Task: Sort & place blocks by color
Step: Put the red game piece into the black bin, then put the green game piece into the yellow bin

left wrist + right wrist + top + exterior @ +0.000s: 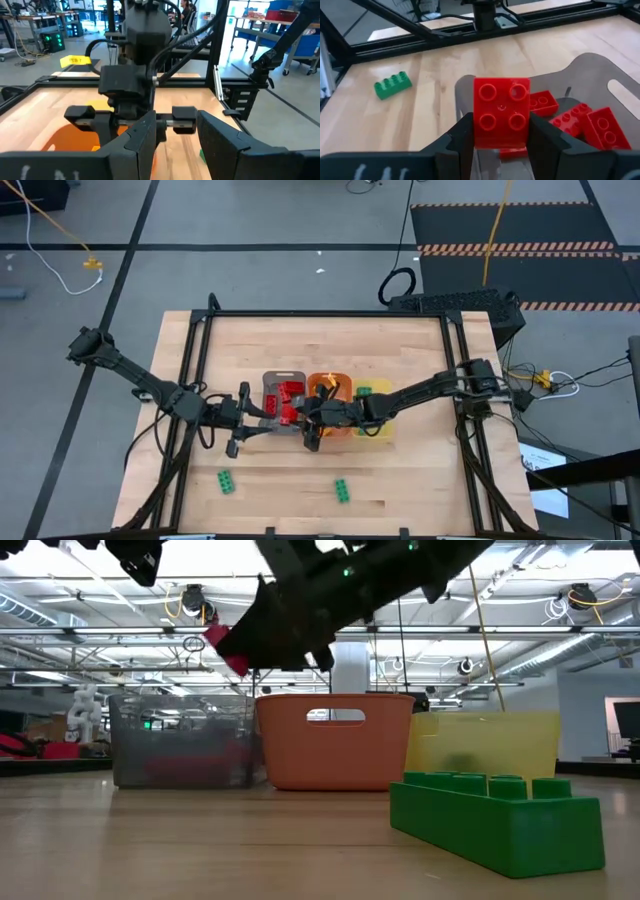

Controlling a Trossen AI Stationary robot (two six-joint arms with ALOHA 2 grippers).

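Four round studs top the glossy square red block (501, 112) we see pinched in the right gripper (501, 142) over the grey tray (592, 75). The left gripper (238, 436) hovers beside that tray, fingers parted, empty.

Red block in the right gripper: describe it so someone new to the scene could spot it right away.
Start at the row of three trays mid-table and take the grey tray at its left end. Just above that tray's near edge, the right gripper is shut on a square red block with four studs. The other red blocks lie loose inside the tray; this one alone is held between fingers.
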